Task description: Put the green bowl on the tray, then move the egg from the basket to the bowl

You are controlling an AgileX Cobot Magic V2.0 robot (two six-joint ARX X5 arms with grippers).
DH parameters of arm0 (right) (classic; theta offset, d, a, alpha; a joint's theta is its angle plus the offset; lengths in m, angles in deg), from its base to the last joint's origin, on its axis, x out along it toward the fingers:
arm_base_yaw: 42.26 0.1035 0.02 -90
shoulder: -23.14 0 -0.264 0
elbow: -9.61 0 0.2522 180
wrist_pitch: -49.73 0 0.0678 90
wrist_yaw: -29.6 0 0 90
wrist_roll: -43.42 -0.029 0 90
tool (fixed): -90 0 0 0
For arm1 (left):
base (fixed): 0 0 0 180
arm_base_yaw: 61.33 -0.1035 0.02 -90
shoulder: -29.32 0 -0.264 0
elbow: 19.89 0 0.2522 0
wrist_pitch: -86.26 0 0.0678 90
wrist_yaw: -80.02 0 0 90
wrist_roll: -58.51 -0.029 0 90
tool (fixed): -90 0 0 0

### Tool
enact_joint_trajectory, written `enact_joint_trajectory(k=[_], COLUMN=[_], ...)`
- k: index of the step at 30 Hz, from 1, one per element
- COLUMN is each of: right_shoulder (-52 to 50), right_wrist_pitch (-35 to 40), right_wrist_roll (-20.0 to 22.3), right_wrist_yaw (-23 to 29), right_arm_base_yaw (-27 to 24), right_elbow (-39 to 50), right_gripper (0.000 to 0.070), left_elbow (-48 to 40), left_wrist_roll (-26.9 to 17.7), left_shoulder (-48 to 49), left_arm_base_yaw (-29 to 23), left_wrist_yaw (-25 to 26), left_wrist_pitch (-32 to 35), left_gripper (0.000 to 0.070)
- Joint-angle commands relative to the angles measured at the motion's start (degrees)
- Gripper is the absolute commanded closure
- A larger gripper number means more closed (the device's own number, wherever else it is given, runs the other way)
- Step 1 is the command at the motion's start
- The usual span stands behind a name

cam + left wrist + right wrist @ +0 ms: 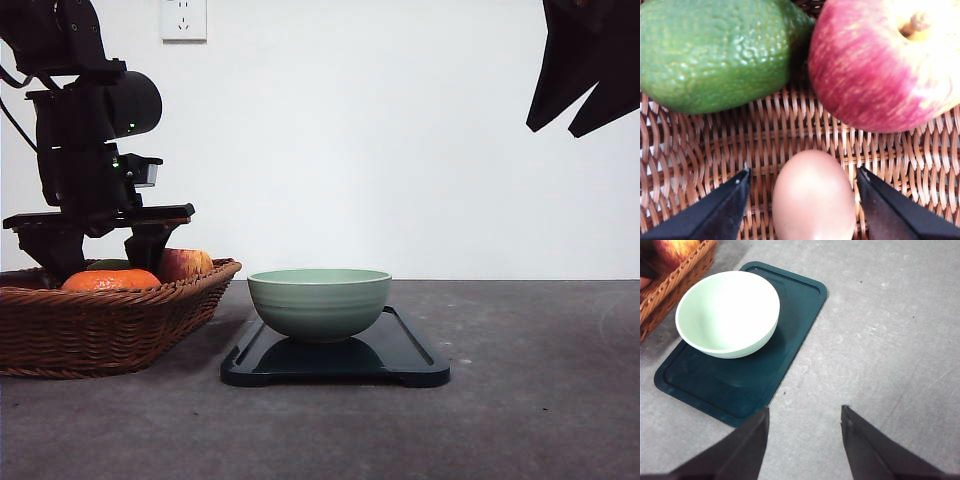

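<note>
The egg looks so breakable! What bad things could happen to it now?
The left claw is open around the egg; squeezing too hard might crack it. The apple and avocado lie close in the basket, so the claw could bump them. The green bowl sits off-centre on the tray; a dropped egg could break.

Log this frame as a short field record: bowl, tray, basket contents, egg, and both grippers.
bowl: pale sage-green round ceramic bowl, empty, standing on the tray
tray: flat dark glossy rectangular tray on the grey table
basket: brown woven wicker basket beside the tray, holding a red apple, a green avocado, an orange and the egg
egg: tan egg lying on the basket floor, not yet gripped
left gripper: open, fingers either side of the egg
right gripper: open, above bare table by the tray
</note>
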Motion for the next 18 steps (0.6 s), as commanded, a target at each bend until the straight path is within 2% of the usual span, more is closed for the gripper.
enact_joint_trajectory(k=[1, 8, 18], right_shoulder=[0.44, 0.44, 0.44], right_wrist_pitch=[0.79, 0.75, 0.75], right_wrist_roll=[-0.59, -0.59, -0.59], right_wrist_yaw=[0.24, 0.24, 0.26], right_arm_base_yaw=[0.31, 0.31, 0.31], right_elbow=[-0.33, -0.33, -0.33], right_gripper=[0.0423, 0.0423, 0.0423], left_elbow=[1.29, 1.29, 1.29], left_wrist_roll=[-0.57, -0.57, -0.38], left_shoulder=[-1.76, -2.99, -2.99], left_arm_base_yaw=[0.09, 0.12, 0.37], left_wrist_yaw=[-0.03, -0.02, 0.72], left_wrist_pitch=[-0.03, -2.01, 0.32], left_gripper=[0.0269, 0.0269, 0.0269])
